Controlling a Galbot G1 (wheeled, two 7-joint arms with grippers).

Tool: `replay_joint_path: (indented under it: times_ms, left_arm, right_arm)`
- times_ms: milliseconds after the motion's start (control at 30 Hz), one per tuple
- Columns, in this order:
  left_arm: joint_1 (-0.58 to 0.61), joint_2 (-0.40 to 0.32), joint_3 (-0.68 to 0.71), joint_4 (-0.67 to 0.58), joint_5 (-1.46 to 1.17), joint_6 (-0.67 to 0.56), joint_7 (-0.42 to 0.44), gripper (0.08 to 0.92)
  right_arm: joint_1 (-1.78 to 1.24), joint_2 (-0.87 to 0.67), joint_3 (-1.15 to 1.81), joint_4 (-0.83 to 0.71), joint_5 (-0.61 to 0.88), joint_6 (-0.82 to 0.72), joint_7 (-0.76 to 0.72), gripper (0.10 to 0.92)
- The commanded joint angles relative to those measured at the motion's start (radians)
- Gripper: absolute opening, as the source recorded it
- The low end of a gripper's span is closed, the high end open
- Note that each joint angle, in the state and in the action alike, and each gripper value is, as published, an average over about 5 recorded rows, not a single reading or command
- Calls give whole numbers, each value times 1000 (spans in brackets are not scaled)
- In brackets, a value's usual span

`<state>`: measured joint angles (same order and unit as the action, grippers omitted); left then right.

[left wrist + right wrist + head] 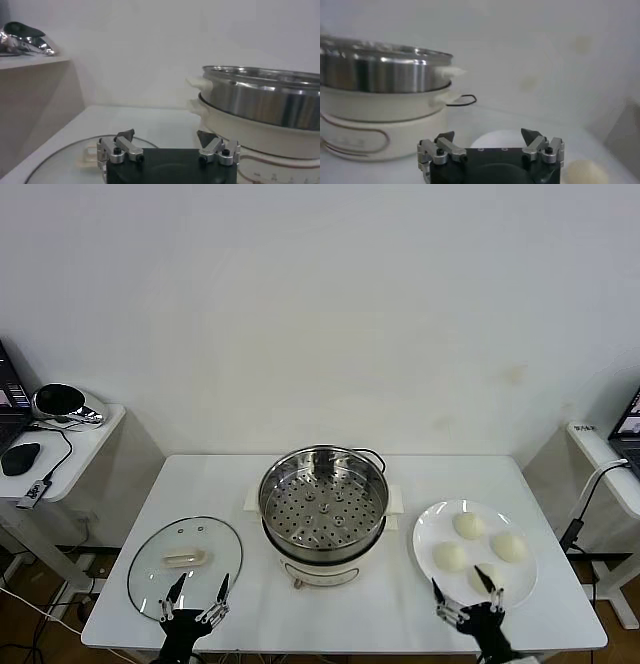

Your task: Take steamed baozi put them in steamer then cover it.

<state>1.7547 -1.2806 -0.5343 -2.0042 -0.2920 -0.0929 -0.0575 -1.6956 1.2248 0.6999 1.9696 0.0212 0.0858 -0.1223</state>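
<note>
Four steamed baozi [478, 551] sit on a white plate [430, 529], right of the steamer [323, 502], which stands mid-table w/ its perforated tray bare. Glass lid [185, 563] lies flat to the left.

Right gripper [465, 588] hovers at the plate's near edge, jaws wide, holding nothing. Left gripper [200, 589] same, over the lid's near rim.

Buns look soft, light, easily dented: prob. best pinched gently across the sides, low on the dome. Lid likely heavier, slick; take by its centre handle [184, 559].

Nearest bun partly hidden behind right fingers; right wrist view shows only a sliver of one bun.

Four baozi [468, 525], one steamer [323, 506], one lid [185, 566]
</note>
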Motion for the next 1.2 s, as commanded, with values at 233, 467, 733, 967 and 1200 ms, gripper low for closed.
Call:
replay_joint_path:
  times_ms: [233, 467, 733, 967, 1200]
  left_arm:
    - [-13, 8, -27, -3, 74, 5, -9, 823]
    - [-27, 1, -54, -2, 66, 3, -44, 823]
    - [-20, 1, -79, -15, 63, 0, -54, 823]
    - [-25, -4, -98, -15, 57, -1, -61, 823]
    - [-33, 3, -108, -9, 53, 0, -60, 823]
  right_arm:
    - [302, -517, 143, -73, -372, -260, -262, 823]
    - [611, -749, -116, -210, -530, -311, -653, 823]
    - [1118, -798, -639, -426, -461, -267, -942, 823]
    - [1379, -774, -979, -555, -356, -277, -1033, 823]
    - [1445, -717, -1100, -640, -305, -292, -1023, 823]
